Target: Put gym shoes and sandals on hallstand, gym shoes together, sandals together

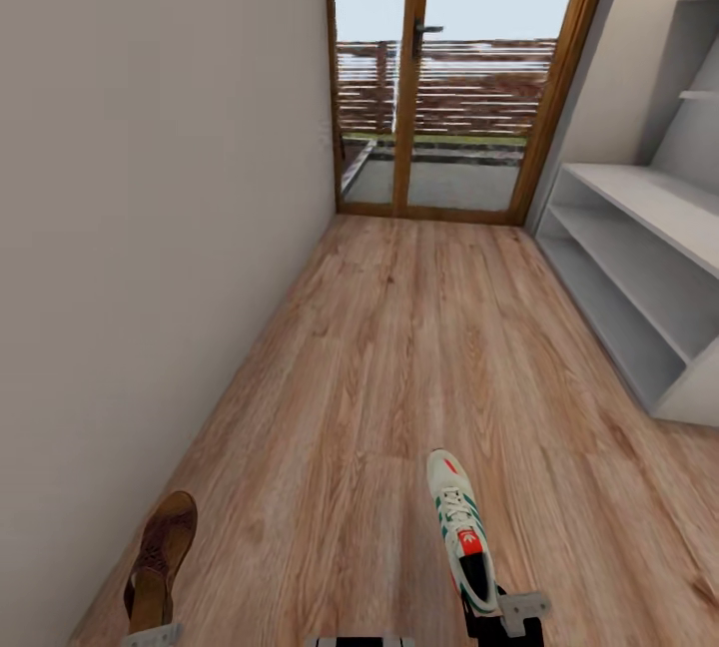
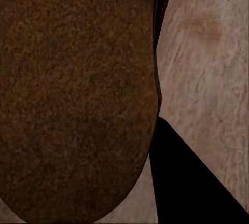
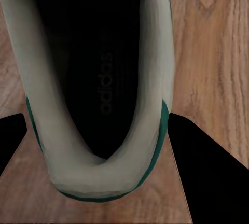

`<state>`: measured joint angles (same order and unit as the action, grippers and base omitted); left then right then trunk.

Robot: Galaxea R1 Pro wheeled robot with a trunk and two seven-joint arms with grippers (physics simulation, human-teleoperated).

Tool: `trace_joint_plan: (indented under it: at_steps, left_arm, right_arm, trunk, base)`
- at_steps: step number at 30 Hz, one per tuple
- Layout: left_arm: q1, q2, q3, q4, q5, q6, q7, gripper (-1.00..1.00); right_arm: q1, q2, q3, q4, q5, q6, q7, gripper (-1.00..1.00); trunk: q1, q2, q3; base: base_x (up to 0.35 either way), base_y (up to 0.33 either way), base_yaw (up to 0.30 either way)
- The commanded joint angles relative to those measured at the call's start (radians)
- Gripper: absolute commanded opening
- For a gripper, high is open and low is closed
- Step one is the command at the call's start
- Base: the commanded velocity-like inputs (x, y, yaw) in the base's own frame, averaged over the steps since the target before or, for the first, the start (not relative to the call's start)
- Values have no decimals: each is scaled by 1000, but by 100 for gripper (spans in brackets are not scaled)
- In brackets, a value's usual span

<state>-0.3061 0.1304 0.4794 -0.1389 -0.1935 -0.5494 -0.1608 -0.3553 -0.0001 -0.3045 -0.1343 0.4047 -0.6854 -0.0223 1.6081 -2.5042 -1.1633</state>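
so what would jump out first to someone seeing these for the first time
Probably the white gym shoe with green stripes, held up at the lower right of the head view by the right gripper, over the wood-plank floor. Next, the brown sandal at the lower left, at the left gripper. Beyond them, the glazed door ends the corridor, and the pale grey hallstand stands at right.

A home corridor: wood-plank floor [image 1: 399, 347], glazed door [image 1: 454, 78], pale grey shoe rack [image 1: 639, 268].
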Motion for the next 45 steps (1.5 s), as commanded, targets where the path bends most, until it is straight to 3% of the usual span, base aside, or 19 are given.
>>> trace_joint_plan:
  at_steps: [1, 19, 45]
  left_arm:
    - [-1, 0, 10, 1, -11, -3, -3, -100]
    - [-1, 0, 10, 1, -11, -3, -4, -100]
    - [-1, 0, 10, 0, -10, -3, -3, -100]
  right_arm:
    - [-1, 0, -7, 1, 10, -3, -1, -100]
    - [-1, 0, -7, 1, 10, -2, 0, -100]
    - [-1, 2, -7, 1, 11, -2, 1, -100]
  trunk:
    - [0, 0, -1]
    - [0, 0, 0]
    - [0, 0, 22]
  base:
    - [339, 0, 0]
    - [339, 0, -16]
    - [339, 0, -211]
